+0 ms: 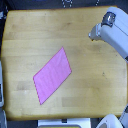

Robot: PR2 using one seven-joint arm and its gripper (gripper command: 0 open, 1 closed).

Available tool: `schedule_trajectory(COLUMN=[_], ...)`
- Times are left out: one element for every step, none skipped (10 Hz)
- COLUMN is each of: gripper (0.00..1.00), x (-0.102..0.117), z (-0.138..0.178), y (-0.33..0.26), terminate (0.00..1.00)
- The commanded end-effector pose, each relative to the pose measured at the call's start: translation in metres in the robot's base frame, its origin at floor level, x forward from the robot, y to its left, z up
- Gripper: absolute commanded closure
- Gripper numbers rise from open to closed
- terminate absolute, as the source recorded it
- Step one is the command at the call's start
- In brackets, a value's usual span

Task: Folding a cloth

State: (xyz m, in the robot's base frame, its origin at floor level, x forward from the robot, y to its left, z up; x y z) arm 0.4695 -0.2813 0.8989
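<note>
The cloth [52, 75] is a flat pink-magenta rectangle lying spread out and turned diagonally on the wooden table [30, 35], a little toward the exterior view's left and near the front edge. My white arm [111, 34] reaches in from the exterior view's upper right, well away from the cloth and not touching it. The gripper's end [94, 34] points toward the table's middle, but the picture is too blurred to show its fingers.
A white object [1, 95] sits at the table's edge on the exterior view's left. More white shapes [107, 122] show below the front edge at the lower right.
</note>
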Motion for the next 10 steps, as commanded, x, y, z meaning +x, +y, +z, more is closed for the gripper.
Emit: schedule_trajectory(gripper=[0.0,0.0,0.0,0.0,0.0,0.0,0.0,0.0,0.0,0.0], x=[-0.001,-0.004,-0.003,-0.001,-0.002,-0.005,-0.01,-0.022,-0.03,-0.037], z=[-0.001,-0.009,-0.016,-0.023,-0.034,-0.046,-0.059,-0.072,-0.078,-0.087], y=[0.001,0.003,0.0,0.0,0.008,0.023,0.044,0.072,0.09,0.118], terminate=[0.0,0.0,0.0,0.0,0.0,0.0,0.0,0.0,0.0,0.0])
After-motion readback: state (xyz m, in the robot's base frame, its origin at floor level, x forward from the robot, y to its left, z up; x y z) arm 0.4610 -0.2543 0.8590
